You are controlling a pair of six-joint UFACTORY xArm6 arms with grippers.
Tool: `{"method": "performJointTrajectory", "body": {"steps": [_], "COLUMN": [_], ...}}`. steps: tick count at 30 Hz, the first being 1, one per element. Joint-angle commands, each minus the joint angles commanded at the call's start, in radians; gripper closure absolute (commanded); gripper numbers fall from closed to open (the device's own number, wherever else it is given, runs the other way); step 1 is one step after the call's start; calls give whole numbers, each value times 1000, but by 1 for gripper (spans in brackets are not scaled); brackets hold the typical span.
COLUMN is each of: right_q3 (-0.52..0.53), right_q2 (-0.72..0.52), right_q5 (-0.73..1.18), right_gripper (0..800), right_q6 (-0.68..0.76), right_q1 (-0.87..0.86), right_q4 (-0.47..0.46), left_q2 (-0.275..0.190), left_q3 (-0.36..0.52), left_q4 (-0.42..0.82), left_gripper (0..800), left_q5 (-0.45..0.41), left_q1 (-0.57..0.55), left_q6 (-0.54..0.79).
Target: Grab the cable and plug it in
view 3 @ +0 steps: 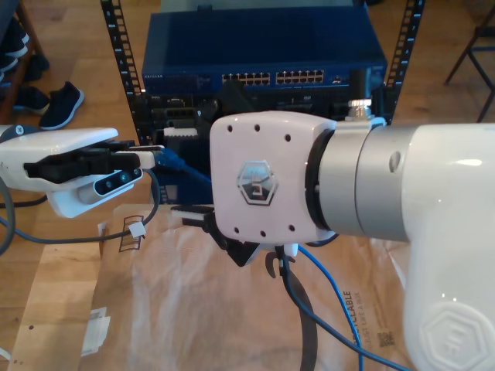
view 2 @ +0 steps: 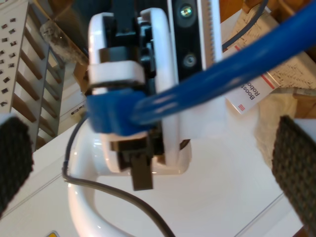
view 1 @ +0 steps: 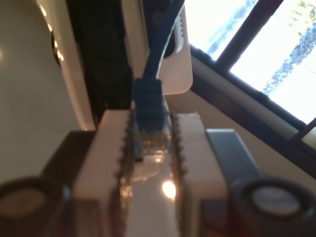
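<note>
The cable is thin and bright blue. Its translucent blue plug (view 1: 149, 111) sits clamped between the white fingers (view 1: 106, 148) of my first gripper (view 1: 150, 143), which is shut on it. In the exterior view this gripper (view 3: 158, 154) reaches in from the exterior view's left, and the cable (view 3: 340, 309) trails down across the floor. My second gripper (view 2: 154, 163) is open, its black pads (view 2: 12, 158) far apart, facing the first gripper and the held plug (view 2: 111, 113). The cable (view 2: 232, 79) runs off past it. The second arm's big white wrist (view 3: 263, 185) hides its own fingers.
A blue network switch (view 3: 263, 46) with rows of ports (view 3: 271, 77) sits in a black rack (view 3: 116, 62) behind both grippers. Brown paper (view 3: 170, 309) covers the floor. A thicker black cable (view 3: 298, 325) hangs under the second arm. Shoes (view 3: 58, 104) lie at the exterior view's left.
</note>
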Motion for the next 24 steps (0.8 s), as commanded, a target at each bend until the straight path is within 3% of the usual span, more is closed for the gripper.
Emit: {"method": "performJointTrajectory", "body": {"steps": [17,21,24], "right_q3": [17,31,31], "right_q2": [5,5,5], "right_q5": [-109,-137,-137], "right_gripper": [285,377,399], "right_q6": [-5,-5,-5], "right_q1": [9,9,9], "right_q4": [-3,-3,-3], "left_q2": [-2,-3,-3], "left_q3": [5,5,5], "left_q4": [3,3,3], "left_gripper": [775,776,776], "left_q5": [9,11,11], "left_q1": [-18,-18,-18], "left_q6": [2,0,0]}}
